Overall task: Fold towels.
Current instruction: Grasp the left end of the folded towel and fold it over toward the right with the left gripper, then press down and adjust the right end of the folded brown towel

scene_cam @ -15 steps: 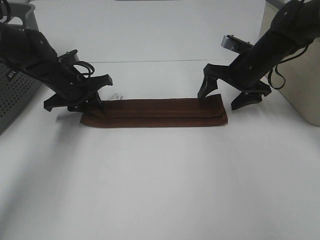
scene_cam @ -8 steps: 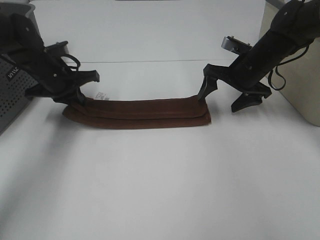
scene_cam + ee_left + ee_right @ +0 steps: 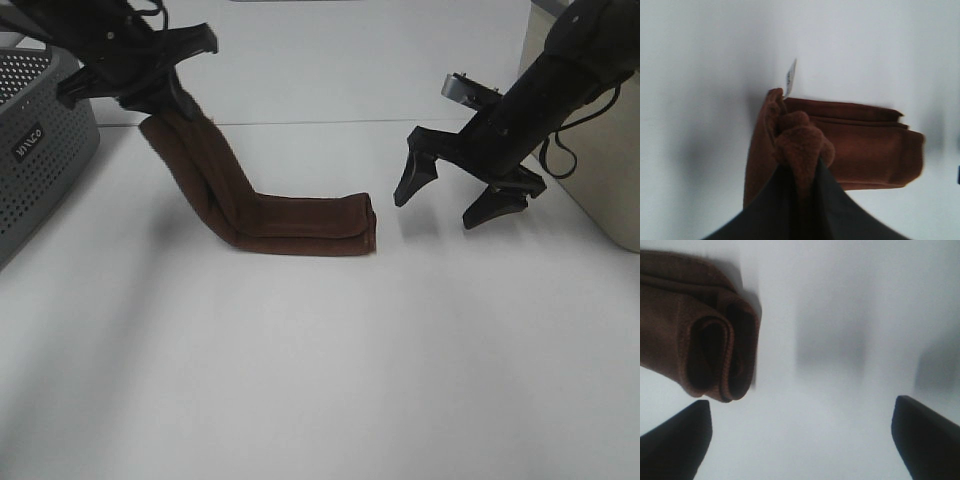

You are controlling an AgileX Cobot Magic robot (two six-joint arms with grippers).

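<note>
Fingers (image 3: 765, 215) of the left gripper (image 3: 801, 167) are seen pinched together on one end of the towel (image 3: 300, 218), with a bunch of brown terry cloth squeezed between them. That end is held above the table (image 3: 320, 380), at the far left. From it the towel slopes down to the right as a long folded strip. Its other half is laid flat on the table near the middle, with the layers stacked one on the other. A white tag (image 3: 790, 77) is shown sticking out at the gripped end in the left wrist view.

Fingers (image 3: 680, 440) of the right gripper (image 3: 440, 202) are spread wide and nothing is held between them. This gripper is poised just above the table, to the right of the towel's free end and apart from it. In the right wrist view the rolled layers of that end are seen beside one fingertip, not between the two.

A grey perforated basket (image 3: 40, 150) is placed at the left edge, just beside the raised end and the left arm. A beige box (image 3: 600, 200) is set at the right edge, behind the right arm.

Counted: one towel, one tag, one basket, one box, two grippers.
</note>
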